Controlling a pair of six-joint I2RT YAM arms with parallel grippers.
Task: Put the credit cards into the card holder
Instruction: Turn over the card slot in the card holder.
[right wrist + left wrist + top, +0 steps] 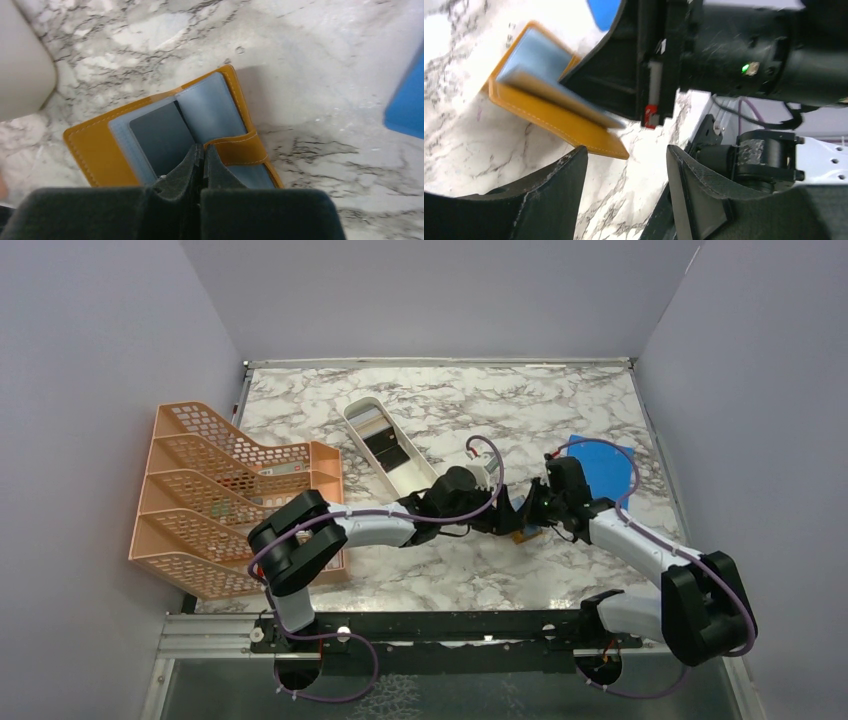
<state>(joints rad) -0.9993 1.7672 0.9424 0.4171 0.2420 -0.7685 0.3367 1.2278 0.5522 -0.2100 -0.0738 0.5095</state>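
The orange-tan card holder (95,150) lies open on the marble, grey clear pockets up, with a dark card (160,137) in its left pocket. My right gripper (202,147) is shut at the holder's fold, beside the strap, and seems to pinch a pocket leaf. In the left wrist view a grey leaf of the holder (559,122) stands lifted toward the right gripper (624,75). My left gripper (626,152) is open and empty just beside the holder. From above, both grippers (510,515) (535,512) meet over the holder (524,533). More cards (385,445) lie in the white tray.
The long white tray (415,475) lies slanted behind the left arm; its end shows in the right wrist view (20,65). A bright blue sheet (600,465) lies right of the holder. The peach mesh file rack (220,490) stands at the left edge.
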